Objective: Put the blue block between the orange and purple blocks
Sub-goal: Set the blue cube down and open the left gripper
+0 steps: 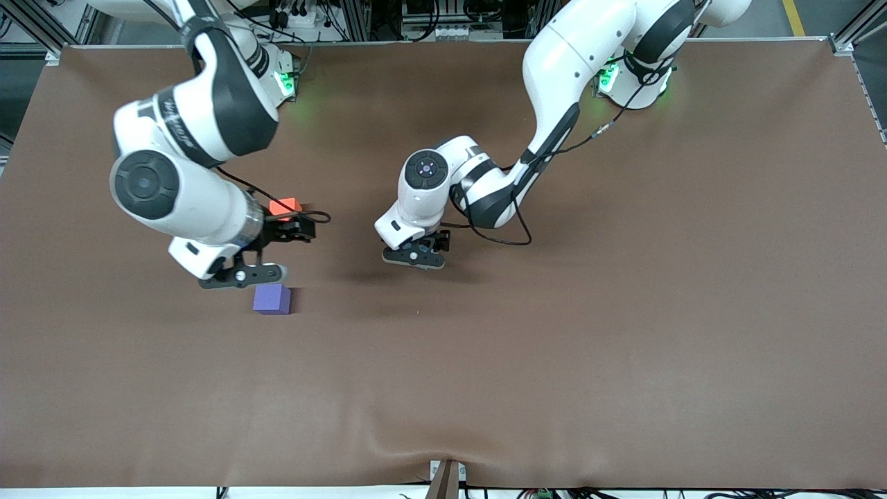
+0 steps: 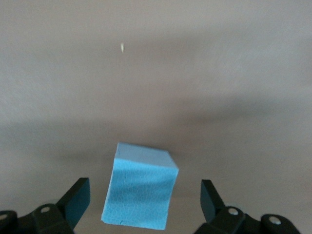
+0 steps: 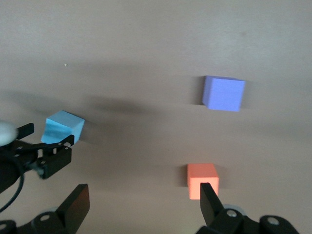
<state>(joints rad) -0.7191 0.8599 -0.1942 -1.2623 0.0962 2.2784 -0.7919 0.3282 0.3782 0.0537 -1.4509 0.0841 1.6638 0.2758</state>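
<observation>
The blue block (image 2: 141, 192) lies on the brown table below the open fingers of my left gripper (image 2: 145, 202), with a gap on each side. In the front view my left gripper (image 1: 414, 256) hides the block. It shows in the right wrist view (image 3: 63, 127) beside the left gripper's fingers (image 3: 48, 158). The orange block (image 1: 285, 206) and the purple block (image 1: 271, 299) lie toward the right arm's end, the purple one nearer the front camera. My right gripper (image 1: 242, 275) hangs open and empty over the table between them (image 3: 144, 204); orange (image 3: 202, 179) and purple (image 3: 223, 93) show there.
The brown table cover (image 1: 624, 312) is bare apart from the three blocks. A cable (image 1: 499, 239) loops off the left arm's wrist just above the table.
</observation>
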